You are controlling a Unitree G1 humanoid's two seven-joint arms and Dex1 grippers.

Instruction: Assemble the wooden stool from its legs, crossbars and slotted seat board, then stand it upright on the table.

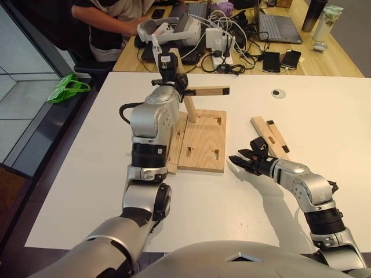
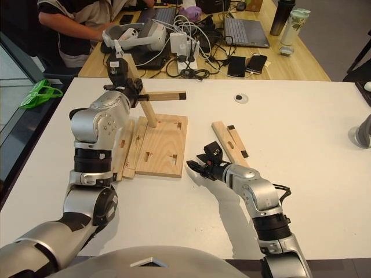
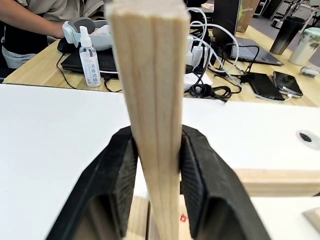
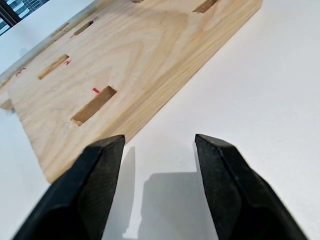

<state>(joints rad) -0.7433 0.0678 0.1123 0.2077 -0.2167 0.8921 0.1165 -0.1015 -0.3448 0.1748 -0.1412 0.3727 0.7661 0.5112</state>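
The right end effector [image 1: 234, 164] hangs low over the counter [image 1: 301, 110] with its jaws spread and nothing between them. Its tips point left at the near right corner of the board [image 1: 203, 145], just beside that corner and not touching it. The forearm lies nearly flat, reaching in from the right. The board lies flat, slots up, its longer side running away from the robot. Just beyond this end effector and a little to its right, two loose sticks [image 1: 269, 136] lie side by side, their long axes slanting away to the left. The right arm is much the nearer to them, so fetching one likely falls to it. Farther off, the left end effector [image 3: 156, 137] is clamped on the leg [image 1: 189, 109], which stands nearly upright at the board's far left slot. The left elbow is raised and the wrist is bent over above the board. A crossbar [image 1: 208, 91] juts right from the leg.
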